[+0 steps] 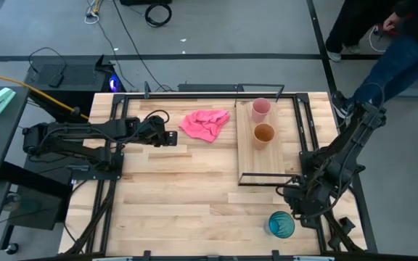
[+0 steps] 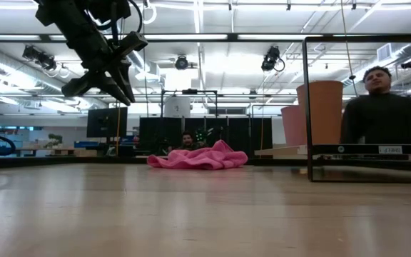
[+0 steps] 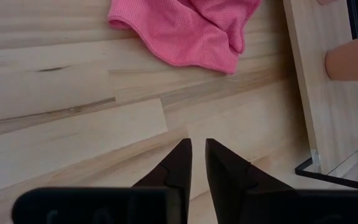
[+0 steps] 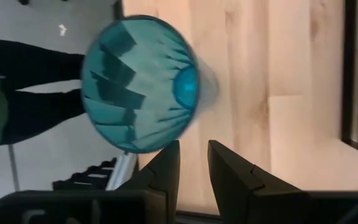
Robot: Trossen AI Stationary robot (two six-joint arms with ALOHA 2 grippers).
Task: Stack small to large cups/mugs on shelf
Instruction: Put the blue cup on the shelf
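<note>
Wood-plank tabletop [image 1: 173,188]; person [image 2: 380,107] behind, seemingly.

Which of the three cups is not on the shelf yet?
The teal cup, standing on the tabletop; the pink cup and orange cup are on the shelf.

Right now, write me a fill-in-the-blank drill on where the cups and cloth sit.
1. The pink cup and the orange-brown cup stand on the ____.
2. The teal-blue cup sits on the tabletop beside the ____ gripper.
3. The crumpled cloth on the tabletop is ____ in colour.
4. The left gripper holds ____.

Missing words: shelf; right; pink; nothing
</note>
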